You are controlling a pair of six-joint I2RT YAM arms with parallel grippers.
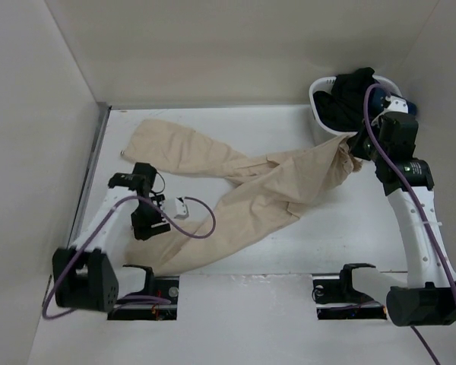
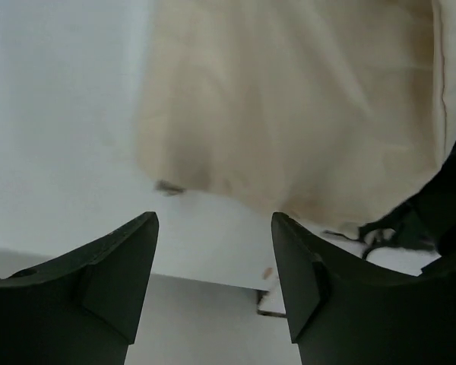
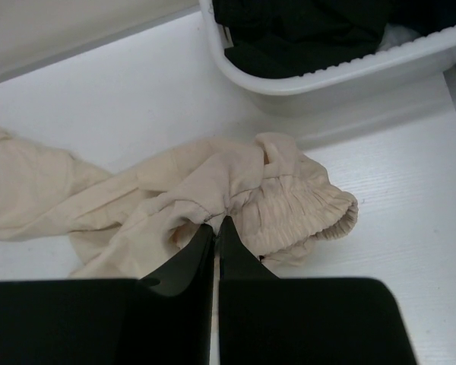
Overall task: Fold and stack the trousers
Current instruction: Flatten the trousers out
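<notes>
The trousers point(image 1: 251, 190) are one beige pair, lying open and unfolded on the counter point(image 1: 349, 243). They have two legs. The nearer one runs down toward the near edge on the left, and its hem ends close to the left arm's base. The left fingers point(image 2: 121, 266) hang above that hem, spread apart and holding nothing. They seem placed to come down on the cuff for a fold.

Further back on the right side, the gathered elastic waistband is bunched up off the counter. The right fingers point(image 3: 186, 258) are pressed together on a fold of it. That grip probably anchors the waist end so the cloth can be pulled straight.

The second leg stretches away toward the far left corner and lies flat. In the far right corner, just beyond the waistband, stands one white basket point(image 1: 314, 99). It holds dark garments point(image 1: 349, 95) in a heap, and I cannot tell how many there are.
</notes>
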